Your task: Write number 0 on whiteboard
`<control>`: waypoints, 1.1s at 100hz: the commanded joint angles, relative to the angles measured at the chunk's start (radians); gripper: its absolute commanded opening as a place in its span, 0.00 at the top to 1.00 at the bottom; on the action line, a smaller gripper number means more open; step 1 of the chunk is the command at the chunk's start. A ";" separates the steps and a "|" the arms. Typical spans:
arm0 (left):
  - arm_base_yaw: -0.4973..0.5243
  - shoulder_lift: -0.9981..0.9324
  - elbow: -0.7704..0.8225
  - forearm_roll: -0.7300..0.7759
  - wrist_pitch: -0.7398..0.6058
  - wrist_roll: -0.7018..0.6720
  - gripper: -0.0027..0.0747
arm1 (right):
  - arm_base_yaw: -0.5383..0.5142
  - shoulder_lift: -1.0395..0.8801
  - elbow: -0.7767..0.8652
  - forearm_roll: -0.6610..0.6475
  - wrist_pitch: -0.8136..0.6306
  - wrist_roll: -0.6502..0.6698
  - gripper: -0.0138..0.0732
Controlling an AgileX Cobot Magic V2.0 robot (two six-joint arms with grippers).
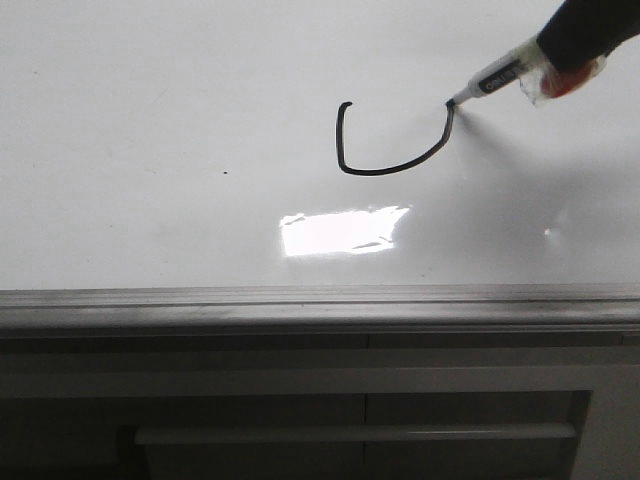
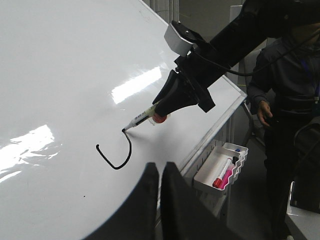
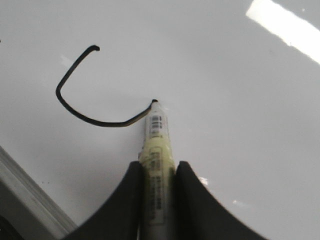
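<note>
**A:** Starting at the bottom of the front view: the dark cabinet front (image 1: 360, 420), then the grey metal edge strip (image 1: 320, 305), and above it the whiteboard (image 1: 150, 130) fills the rest of the frame.

**B:** And the stroke?

**A:** Just above the bright glare patch (image 1: 345, 232), middle of the frame, sits the number 0 (image 1: 385, 165), or what there is of it. The left side is straight, the bottom curves round, and the right side climbs to about the height of the starting hook. No top line, so it reads as a U, not a closed loop.

**B:** Roughly two thirds drawn, I'd judge. Where's the pen?

**A:** Upper right of the front view. The marker (image 1: 495, 80) has its tip touching the board right at the open right end of the stroke. The right gripper (image 3: 157, 172) has its fingers pressed in on the marker barrel from both sides, clear in the right wrist view.

**B:** And the other arm?

**A:** The left gripper (image 2: 159, 172) shows at the bottom centre of its own wrist view, fingers pressed together, nothing between them, hanging off the board. Further out at lower right, a white tray (image 2: 220, 172) with spare markers hangs by the board's edge.

**B:** So what's left looks like the top: carry the line leftward to the hook and close it.
</note>
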 commanded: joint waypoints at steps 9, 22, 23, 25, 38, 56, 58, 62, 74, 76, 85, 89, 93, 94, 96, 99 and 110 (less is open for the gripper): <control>-0.001 0.012 -0.027 -0.013 -0.080 -0.008 0.99 | -0.009 0.070 -0.068 -0.052 -0.034 0.014 0.91; -0.001 0.012 -0.027 -0.013 -0.080 -0.008 0.99 | 0.025 0.115 -0.097 -0.052 -0.034 0.014 0.91; -0.001 0.012 -0.027 -0.013 -0.080 -0.008 0.99 | 0.027 0.117 -0.097 -0.052 -0.034 0.014 0.91; -0.001 0.012 -0.027 -0.013 -0.080 -0.008 0.99 | 0.034 0.123 -0.102 -0.052 -0.034 0.014 0.91; -0.001 0.012 -0.027 -0.013 -0.080 -0.008 0.99 | 0.082 0.155 -0.112 -0.052 -0.038 0.014 0.91; -0.001 0.012 -0.027 -0.013 -0.080 -0.008 0.99 | 0.114 0.179 -0.112 -0.045 -0.006 0.014 0.91; -0.001 0.012 -0.027 -0.013 -0.080 -0.008 0.99 | 0.114 0.181 -0.112 -0.040 -0.005 0.014 0.91; -0.001 0.012 -0.027 -0.013 -0.080 -0.008 0.99 | 0.114 0.181 -0.112 -0.038 0.000 0.014 0.91; -0.001 0.012 -0.027 -0.013 -0.080 -0.008 0.99 | 0.114 0.181 -0.112 -0.028 0.026 0.014 0.91; -0.001 0.012 -0.027 -0.013 -0.080 -0.008 0.99 | 0.114 0.181 -0.112 -0.025 0.033 0.014 0.91; -0.001 0.012 -0.027 -0.013 -0.080 -0.008 0.99 | 0.114 0.181 -0.112 -0.007 0.070 0.016 0.91; -0.001 0.012 -0.027 -0.013 -0.080 -0.008 0.99 | 0.114 0.181 -0.112 -0.005 0.079 0.016 0.91; -0.001 0.012 -0.027 -0.013 -0.080 -0.008 0.99 | 0.114 0.181 -0.112 -0.003 0.083 0.016 0.91; -0.001 0.012 -0.027 -0.013 -0.080 -0.008 0.99 | 0.114 0.181 -0.112 -0.003 0.083 0.016 0.91; -0.001 0.012 -0.027 -0.013 -0.080 -0.008 0.99 | 0.114 0.181 -0.112 -0.003 0.083 0.016 0.91; -0.001 0.012 -0.027 -0.013 -0.080 -0.008 0.99 | 0.114 0.181 -0.112 -0.003 0.083 0.016 0.91; -0.001 0.012 -0.027 -0.013 -0.080 -0.008 0.99 | 0.114 0.181 -0.112 -0.003 0.074 0.016 0.91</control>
